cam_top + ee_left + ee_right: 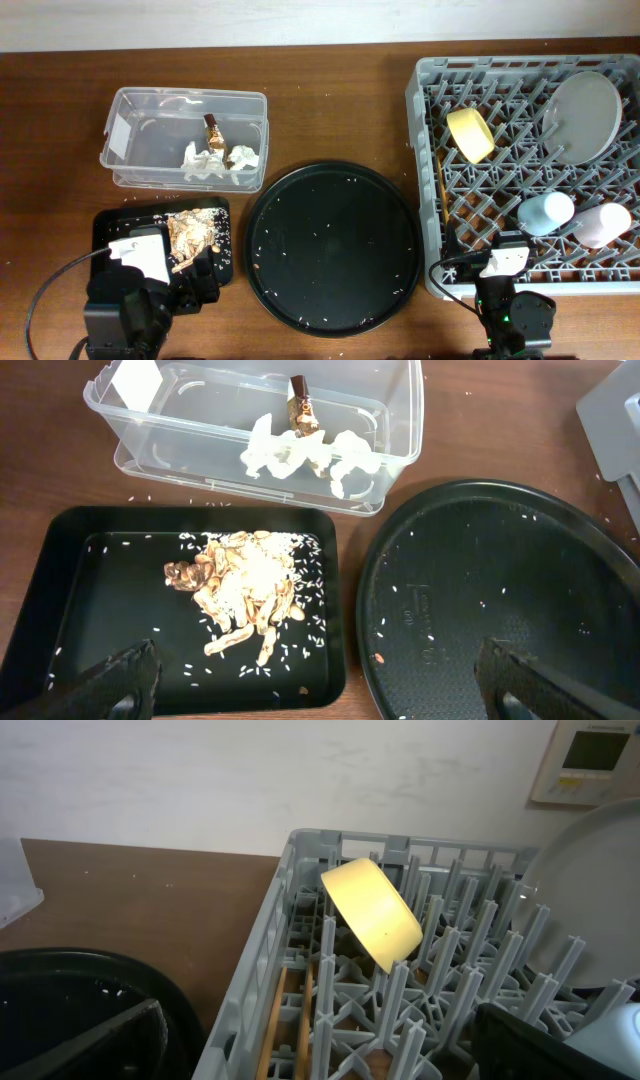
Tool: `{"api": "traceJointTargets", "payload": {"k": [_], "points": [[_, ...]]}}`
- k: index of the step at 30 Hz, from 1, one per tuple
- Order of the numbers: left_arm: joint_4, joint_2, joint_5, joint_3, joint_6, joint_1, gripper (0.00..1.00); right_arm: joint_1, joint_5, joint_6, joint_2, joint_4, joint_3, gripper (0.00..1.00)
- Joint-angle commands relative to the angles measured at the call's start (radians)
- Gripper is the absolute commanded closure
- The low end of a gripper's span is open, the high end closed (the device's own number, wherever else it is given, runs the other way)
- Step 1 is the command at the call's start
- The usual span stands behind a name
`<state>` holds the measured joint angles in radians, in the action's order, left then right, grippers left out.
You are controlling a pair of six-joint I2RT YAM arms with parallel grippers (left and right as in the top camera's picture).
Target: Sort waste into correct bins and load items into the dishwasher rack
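Note:
The clear tub (140, 110) holds white tissues (220, 160) and the brown-gold wrapper (212, 128); it also shows in the left wrist view (190, 420). The flat black tray (105, 225) holds food scraps with rice (190, 232), also seen in the left wrist view (245, 595). The grey rack (425, 80) holds the yellow bowl (470, 135), grey plate (585, 115), blue cup (545, 212), pink cup (603, 223) and chopsticks (441, 190). My left gripper (318, 650) is open and empty above the flat tray's near edge. My right gripper (315, 1015) is open and empty at the rack's front left corner.
The large round black tray (333, 247) lies between the flat tray and the rack, with scattered rice grains on it. Loose rice grains dot the wooden table around the tub. A wall runs along the far edge of the table.

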<state>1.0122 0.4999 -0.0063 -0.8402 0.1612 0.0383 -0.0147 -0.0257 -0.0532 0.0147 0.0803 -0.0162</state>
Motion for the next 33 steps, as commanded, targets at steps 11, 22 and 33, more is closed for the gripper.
{"api": "traceJointTargets", "payload": {"k": [11, 22, 33], "points": [[-0.074, -0.155, -0.016, 0.178, 0.006, 0.000, 0.01, -0.005, 0.012, 0.001, -0.011, -0.003, 0.011, 0.01], [-0.900, -0.495, 0.021, 0.777, -0.025, -0.011, 0.01, -0.005, 0.012, 0.001, -0.011, -0.003, 0.011, 0.02], [-0.935, -0.495, 0.063, 0.831, -0.110, -0.011, 0.01, -0.005, 0.012, 0.001, -0.011, -0.003, 0.011, 0.02]]}}
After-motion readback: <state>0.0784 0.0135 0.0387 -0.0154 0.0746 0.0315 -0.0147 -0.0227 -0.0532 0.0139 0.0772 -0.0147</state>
